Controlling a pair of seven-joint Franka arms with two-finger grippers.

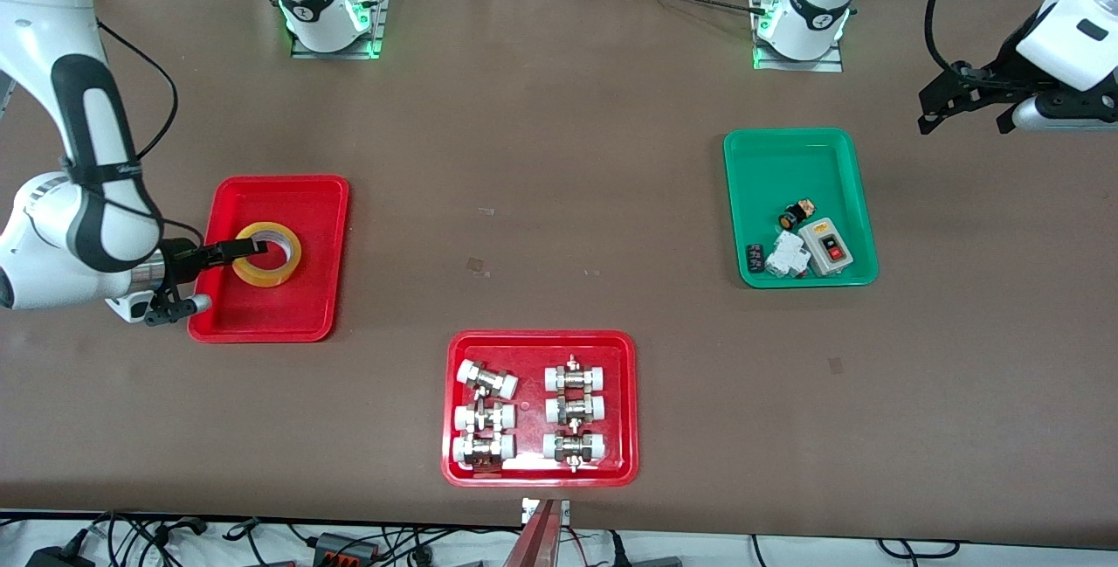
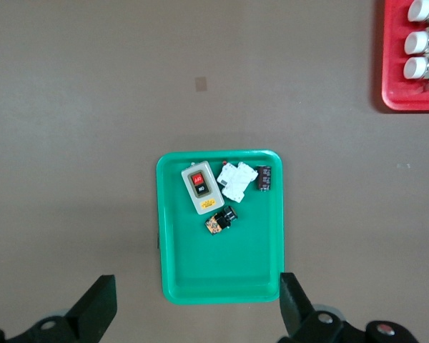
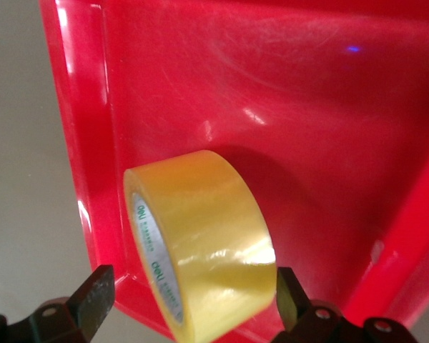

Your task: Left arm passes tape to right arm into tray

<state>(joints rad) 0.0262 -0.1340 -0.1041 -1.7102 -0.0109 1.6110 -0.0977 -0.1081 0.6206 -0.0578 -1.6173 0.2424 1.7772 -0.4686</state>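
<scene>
The yellow tape (image 1: 267, 254) is tipped up on edge over the plain red tray (image 1: 281, 185) toward the right arm's end of the table. My right gripper (image 1: 247, 251) reaches low over the tray's edge. It is open, with the tape (image 3: 200, 236) between its two fingers (image 3: 94, 296) in the right wrist view, and a gap shows only on the left side. The red tray floor (image 3: 222, 78) fills that view. My left gripper (image 1: 942, 109) is open and empty, held high beside the green tray toward the left arm's end. Its wrist view looks straight down past the gripper (image 2: 193, 314).
A green tray (image 1: 790, 143) holds a grey switch box (image 1: 826, 246) and small electrical parts; it also shows in the left wrist view (image 2: 222, 282). A red tray of white-capped metal fittings (image 1: 541, 340) sits near the front camera.
</scene>
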